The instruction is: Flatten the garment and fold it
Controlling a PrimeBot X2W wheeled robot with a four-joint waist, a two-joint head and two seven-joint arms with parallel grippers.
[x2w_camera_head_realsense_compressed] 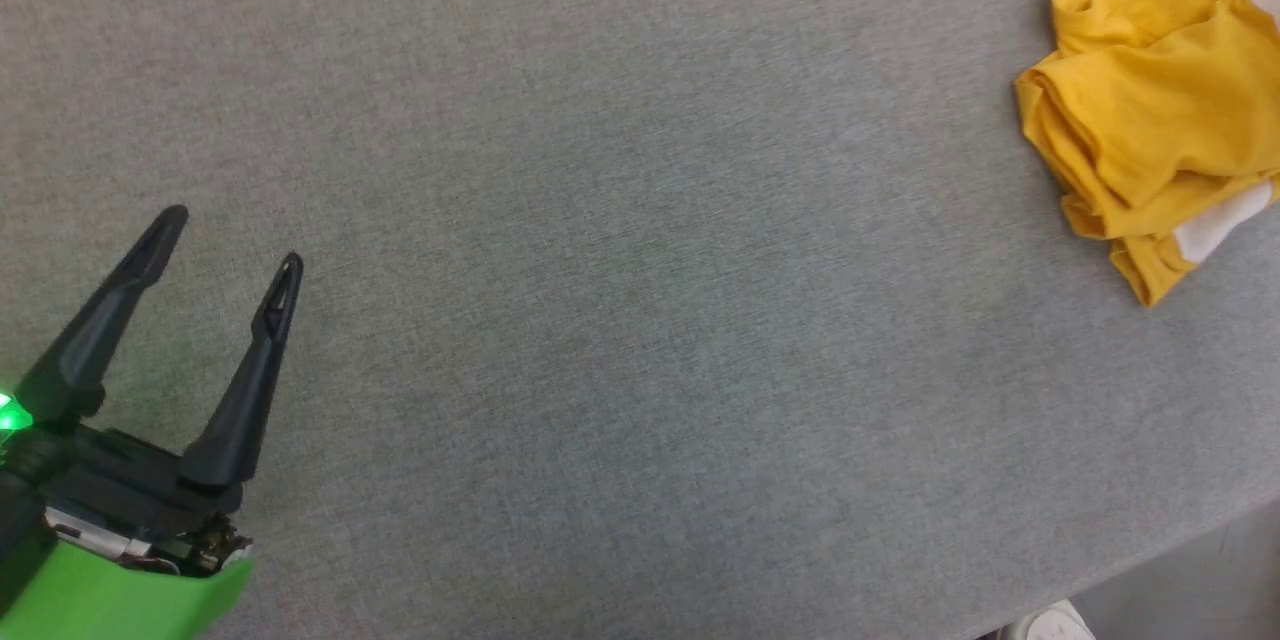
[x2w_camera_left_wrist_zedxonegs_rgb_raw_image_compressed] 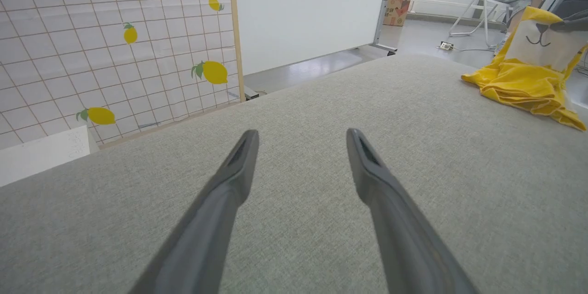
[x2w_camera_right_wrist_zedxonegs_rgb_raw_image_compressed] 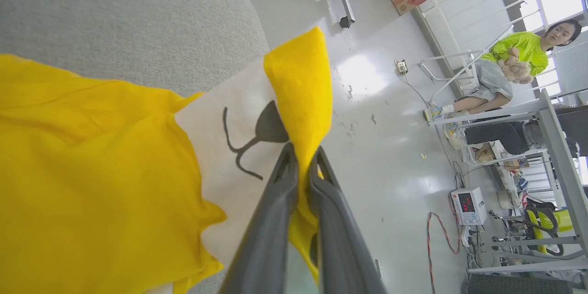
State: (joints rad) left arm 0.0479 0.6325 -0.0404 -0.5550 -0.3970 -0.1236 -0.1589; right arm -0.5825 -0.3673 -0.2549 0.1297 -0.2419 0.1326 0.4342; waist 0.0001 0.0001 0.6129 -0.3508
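Stretching beneath both arms, the broad grey woven-fabric worktop [x2w_camera_head_realsense_compressed: 600, 220] carries the work. Beyond the fingertips of the left gripper [x2w_camera_head_realsense_compressed: 232, 240], past the worktop's far edge, stands a tall white grid-patterned screen printed with yellow lemons [x2w_camera_left_wrist_zedxonegs_rgb_raw_image_compressed: 115, 55].

The bright yellow cotton T-shirt [x2w_camera_head_realsense_compressed: 1150, 110] lies bunched in loose folds well apart from the left gripper, far off to that gripper's right near the worktop's edge. In the left wrist view, part of the T-shirt [x2w_camera_left_wrist_zedxonegs_rgb_raw_image_compressed: 519, 82] rises upright above the heap, showing a white patch with thin black lines. The rest is rumpled on the worktop below it.

The right gripper [x2w_camera_right_wrist_zedxonegs_rgb_raw_image_compressed: 303, 149] is clenched on a fold of the T-shirt [x2w_camera_right_wrist_zedxonegs_rgb_raw_image_compressed: 92, 170]. Yellow cloth is pinched between its two dark fingers and stands up past their tips. The white patch with its black lines sits just to the left of those fingers.

The left gripper [x2w_camera_left_wrist_zedxonegs_rgb_raw_image_compressed: 302, 134] is released, its two long dark fingers spread wide above bare worktop with nothing between them.

Far beyond the right gripper, a seated person in a lime-green top [x2w_camera_right_wrist_zedxonegs_rgb_raw_image_compressed: 519, 50] holds a soft toy.
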